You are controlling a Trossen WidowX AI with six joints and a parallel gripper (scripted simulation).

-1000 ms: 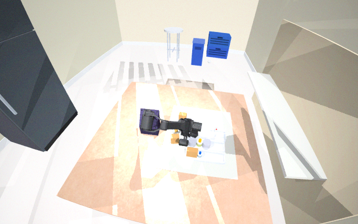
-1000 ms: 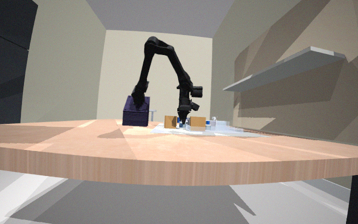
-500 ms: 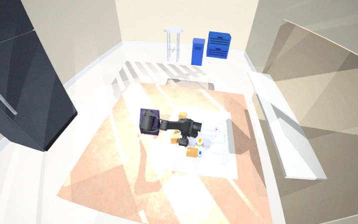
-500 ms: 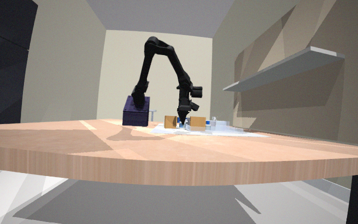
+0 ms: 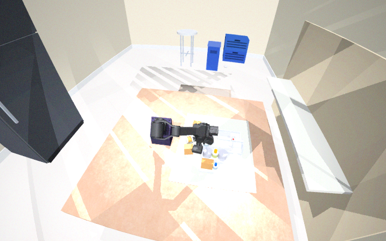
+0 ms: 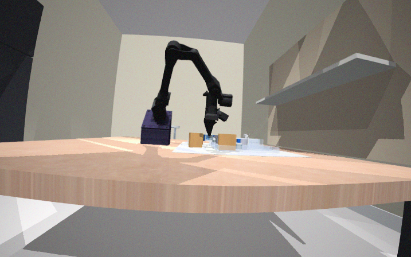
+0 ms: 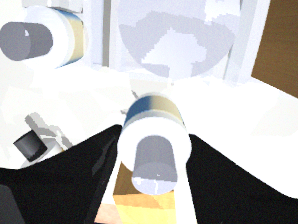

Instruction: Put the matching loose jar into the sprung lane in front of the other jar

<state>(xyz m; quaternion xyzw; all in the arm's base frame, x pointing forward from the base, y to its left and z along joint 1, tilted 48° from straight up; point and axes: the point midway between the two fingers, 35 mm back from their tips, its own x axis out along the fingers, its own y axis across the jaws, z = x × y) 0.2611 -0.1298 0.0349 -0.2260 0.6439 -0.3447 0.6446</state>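
We work on a pale wooden table (image 6: 200, 178) with a rounded edge, striped by slanting patches of light and shadow; a white mat (image 5: 236, 176) covers its middle and carries all the small goods. Around it the room has cream and tan walls, a dark refrigerator (image 5: 17, 89) on one side, a long grey wall shelf (image 6: 325, 78) on the other, and at the far end a white stool (image 5: 187, 44) beside two blue cabinets (image 5: 235, 48).

Our arm rises from a dark purple base block (image 6: 156, 131) and bends down onto the mat. The gripper (image 7: 154, 175) is clenched on the loose jar (image 7: 154, 152) — a small white-capped jar with a blue and cream band, seen from above between the two black fingers. In the exterior view the fingertips come down between two brown boxes (image 6: 195, 139), close to the mat; we cannot tell from there whether the jar touches it.

A second jar of the same look (image 7: 47, 35) lies up and to the left in the wrist view, beside a large pale round lid (image 7: 176, 19). The clear lane fixture (image 5: 233, 140) sits on the mat beyond the gripper — its walls are too faint for us to make out the pusher or the front stop. A yellow-topped bottle (image 5: 215, 153) and a blue-topped one (image 5: 215, 164) stand near another brown box (image 5: 206, 163).
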